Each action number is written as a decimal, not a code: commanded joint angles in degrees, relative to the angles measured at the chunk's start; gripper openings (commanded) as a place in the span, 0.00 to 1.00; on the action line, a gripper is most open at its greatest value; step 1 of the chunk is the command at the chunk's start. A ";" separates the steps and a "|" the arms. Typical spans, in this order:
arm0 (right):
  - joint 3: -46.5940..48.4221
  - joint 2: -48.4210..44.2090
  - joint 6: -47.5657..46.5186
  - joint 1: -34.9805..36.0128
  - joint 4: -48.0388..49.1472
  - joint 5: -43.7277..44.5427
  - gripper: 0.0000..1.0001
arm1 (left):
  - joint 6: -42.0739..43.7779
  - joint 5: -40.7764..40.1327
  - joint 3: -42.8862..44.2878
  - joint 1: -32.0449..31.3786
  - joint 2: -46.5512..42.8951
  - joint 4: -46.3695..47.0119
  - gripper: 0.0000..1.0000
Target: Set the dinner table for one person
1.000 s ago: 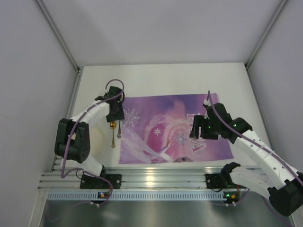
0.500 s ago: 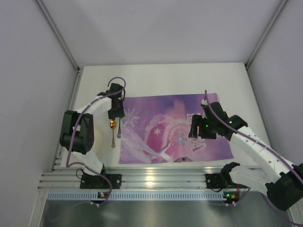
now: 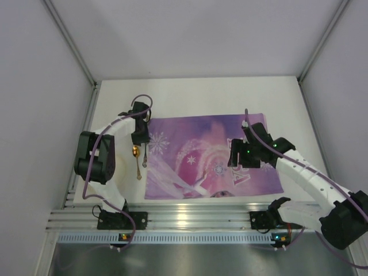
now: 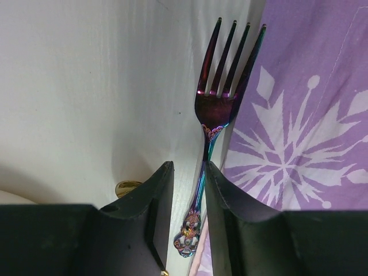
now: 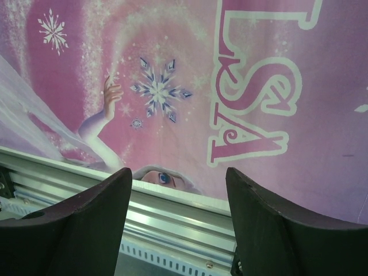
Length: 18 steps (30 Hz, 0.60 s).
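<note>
- Your left gripper point(image 4: 190, 167) straddles the fork point(image 4: 221, 98) handle, fingers not yet pinching, probably to square it beside the placemat point(image 4: 299, 144).
- Your right gripper point(image 5: 177, 172) hangs spread and empty, clear of that work.

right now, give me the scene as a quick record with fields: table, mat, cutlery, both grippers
surface: matte white rectangular dinner table
mat: purple snowflake-printed placemat, flat on the table
fork: iridescent purple metal fork, lying along the mat's left edge
spoon: small gold spoon, on the table just left of the fork
left gripper: jaws straddle the fork handle, a narrow gap showing, not clamped
right gripper: open, empty, over the mat's right half
</note>
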 commanded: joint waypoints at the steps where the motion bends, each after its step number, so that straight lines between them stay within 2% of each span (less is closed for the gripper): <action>1: 1.96 0.47 0.75 -0.69 2.58 0.29 0.67 | 1.15 1.21 1.26 0.30 -0.41 1.94 0.34; 18: 1.43 2.84 0.66 -0.69 4.25 -0.06 0.66 | 1.15 3.32 2.76 0.30 -2.97 1.76 0.32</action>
